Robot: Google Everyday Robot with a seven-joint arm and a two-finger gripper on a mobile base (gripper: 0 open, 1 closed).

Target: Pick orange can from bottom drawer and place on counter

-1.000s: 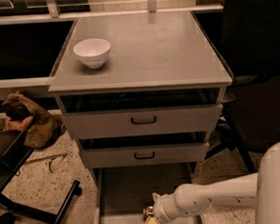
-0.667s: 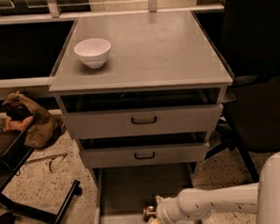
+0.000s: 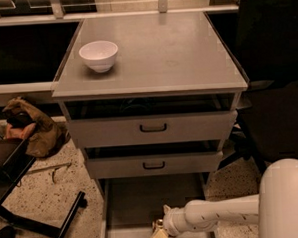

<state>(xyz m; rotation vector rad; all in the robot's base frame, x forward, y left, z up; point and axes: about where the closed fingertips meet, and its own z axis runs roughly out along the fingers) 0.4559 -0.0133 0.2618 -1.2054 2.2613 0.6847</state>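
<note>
The long shallow grey metal bottom drawer stands pulled out at the foot of the cabinet, its flat floor bare towards the back. The white arm reaches in low from the right, across the drawer's right rail, and the cream-coloured two-finger gripper sits at the drawer's front end, near the lower edge of the view. A small shiny golden-orange can shows only as a glint right against the gripper's upper side, over the drawer floor (how much of it the gripper hides is unclear), and the claw is spread, not closed on it. Directly above hang the two grey drawers with dark handles, the upper and the lower, each with a dark gap over its front. The flat light grey counter carries a round white bowl near its left edge. On the speckled floor to the left lie a crumpled brown cloth and a black chair leg; a dark chair stands to the right, behind the robot's white rounded body.
</note>
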